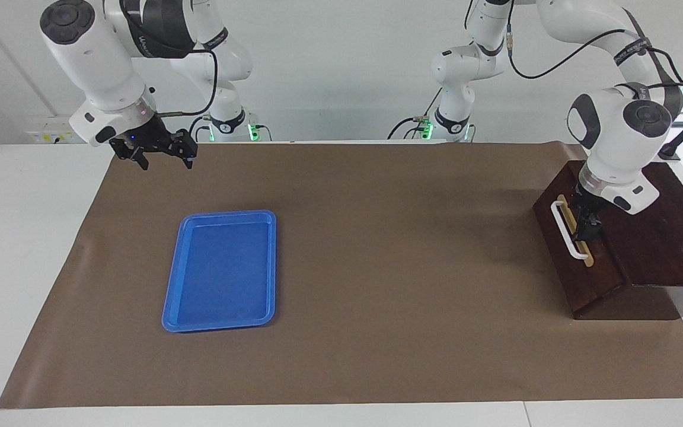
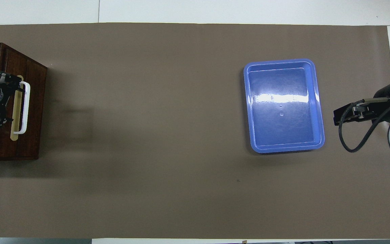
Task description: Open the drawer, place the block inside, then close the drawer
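The dark brown box (image 1: 667,237) stands at the left arm's end of the table, and its drawer (image 1: 581,279) is shut. The white bar handle (image 1: 567,232) sits on its tan strip. It also shows in the overhead view (image 2: 26,105). My left gripper (image 1: 586,224) is at the drawer front, just beside the handle, with its fingers spread along the handle and holding nothing; it shows in the overhead view (image 2: 8,101) too. My right gripper (image 1: 163,161) is open and empty, up over the mat's edge at the right arm's end. No yellow block is in view.
A flat blue tray (image 1: 223,270) lies empty on the brown mat (image 1: 389,267) toward the right arm's end, also in the overhead view (image 2: 283,105). The mat covers most of the white table (image 1: 27,249).
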Available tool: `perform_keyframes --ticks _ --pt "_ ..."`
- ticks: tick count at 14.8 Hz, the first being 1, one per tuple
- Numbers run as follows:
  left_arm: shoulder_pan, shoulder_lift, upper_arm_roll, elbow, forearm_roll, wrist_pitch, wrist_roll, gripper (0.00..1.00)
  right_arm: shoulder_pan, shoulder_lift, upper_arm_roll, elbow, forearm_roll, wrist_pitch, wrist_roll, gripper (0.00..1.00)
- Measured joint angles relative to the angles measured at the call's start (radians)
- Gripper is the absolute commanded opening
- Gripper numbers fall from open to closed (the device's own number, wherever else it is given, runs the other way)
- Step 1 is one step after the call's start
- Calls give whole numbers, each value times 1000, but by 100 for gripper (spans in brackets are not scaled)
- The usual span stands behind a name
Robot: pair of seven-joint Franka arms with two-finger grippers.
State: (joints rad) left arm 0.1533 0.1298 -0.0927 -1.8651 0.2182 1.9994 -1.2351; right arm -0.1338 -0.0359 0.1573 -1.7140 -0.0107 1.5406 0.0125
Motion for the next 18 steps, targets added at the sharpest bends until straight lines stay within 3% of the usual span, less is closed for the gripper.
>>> perform_keyframes --ticks 6,9,14,18 --pt "-1 -8 -13 10 1 -8 77 100 0 0 1 0 -9 0 0 100" --pt "-21 -54 -32 41 -30 -91 262 100 0 0 1 0 -9 0 0 100" --pt "-46 -148 -34 119 -197 -311 622 100 0 0 3 1 -9 0 0 100" --pt "-130 -129 -36 138 -211 -400 825 100 0 -1 3 2 -9 1 0 100"
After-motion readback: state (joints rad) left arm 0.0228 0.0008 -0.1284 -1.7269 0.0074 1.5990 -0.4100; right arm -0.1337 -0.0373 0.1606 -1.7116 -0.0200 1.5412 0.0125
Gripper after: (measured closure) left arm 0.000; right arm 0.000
